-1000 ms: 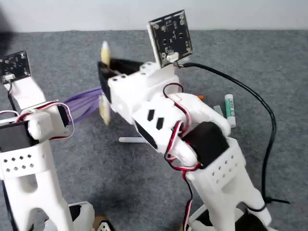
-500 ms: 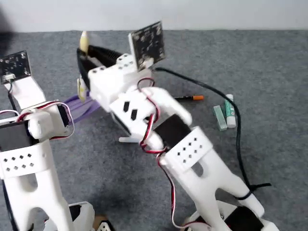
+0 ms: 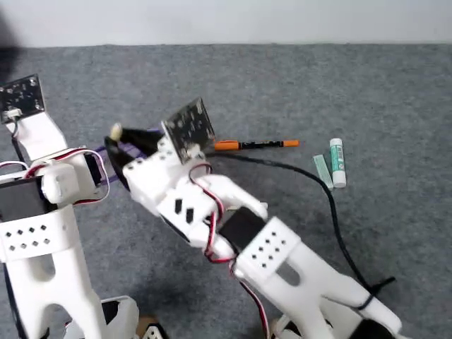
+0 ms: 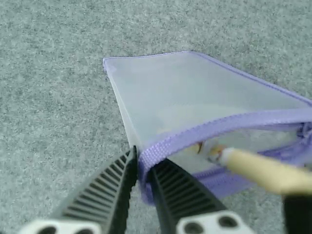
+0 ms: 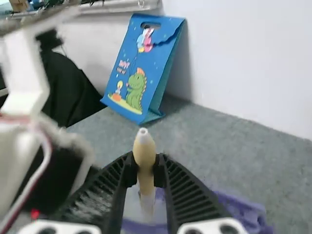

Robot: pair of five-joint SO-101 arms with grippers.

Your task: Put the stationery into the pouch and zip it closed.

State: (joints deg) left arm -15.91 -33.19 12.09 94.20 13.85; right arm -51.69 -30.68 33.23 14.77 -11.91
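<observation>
A translucent purple pouch (image 4: 195,97) hangs above the grey carpet, its zip mouth held open. My left gripper (image 4: 141,162) is shut on the purple zip edge at one corner of the mouth. My right gripper (image 5: 145,163) is shut on a cream-coloured pen (image 5: 144,151), whose end (image 4: 253,168) pokes into the pouch opening. From above, the right arm leans low to the left over the pouch (image 3: 106,152), the pen's top (image 3: 114,131) sticking up. An orange-and-black pen (image 3: 254,145), a glue stick (image 3: 337,161) and a green eraser (image 3: 322,171) lie to the right.
The right arm's black cable (image 3: 318,191) trails across the carpet just below the orange pen. The left arm's white body (image 3: 42,212) stands at the left front. A blue gift bag (image 5: 141,68) leans on the wall behind the table.
The right arm has swung left and down with the cream pen, from above the carpet to the pouch mouth. This uncovered the orange pen. The left arm kept still.
</observation>
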